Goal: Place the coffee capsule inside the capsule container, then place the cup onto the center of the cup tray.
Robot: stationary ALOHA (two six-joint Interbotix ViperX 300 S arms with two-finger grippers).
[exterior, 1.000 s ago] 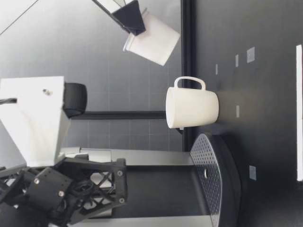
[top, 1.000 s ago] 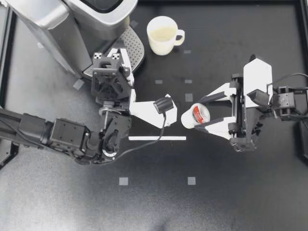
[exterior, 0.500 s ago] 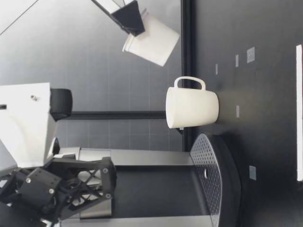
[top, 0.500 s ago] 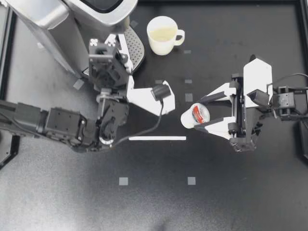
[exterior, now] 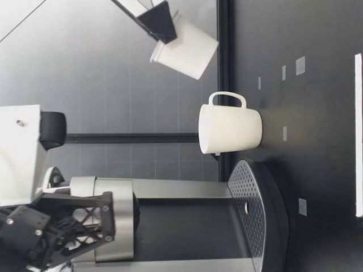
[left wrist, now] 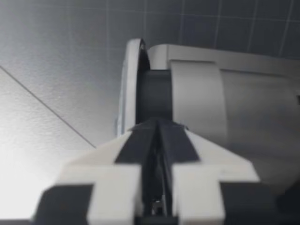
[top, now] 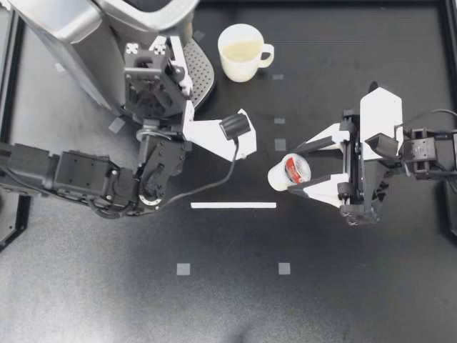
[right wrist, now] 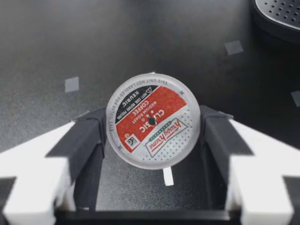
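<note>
Nearest me, two grey tape squares [top: 183, 269] and a white strip [top: 233, 205] lie flat on the dark desk [top: 357, 286].

Just beyond the strip, my right pincer [top: 294, 168] comes in from the right and grips the coffee capsule [top: 288, 171] between its two fingers. In the right wrist view the black pads [right wrist: 89, 136] press the capsule [right wrist: 152, 121] from both sides, with its red and white foil lid facing the camera. In the low view the capsule [exterior: 184, 51] hangs tilted, well above the desk.

Beside it, across a bare gap, my left arm [top: 86, 182] lies between the capsule and the coffee machine [top: 86, 36]. My left pincer [top: 166, 51] is raised against the machine's front. In the left wrist view its fingers [left wrist: 140, 140] are pressed together with nothing between them, pointing at the machine's rounded head [left wrist: 197, 108].

Farther back, the white cup [top: 241, 51] stands upright on the desk just beside the perforated cup tray [top: 202, 71], not on it, its handle turned away from the machine. The left arm partly covers the tray.
</note>
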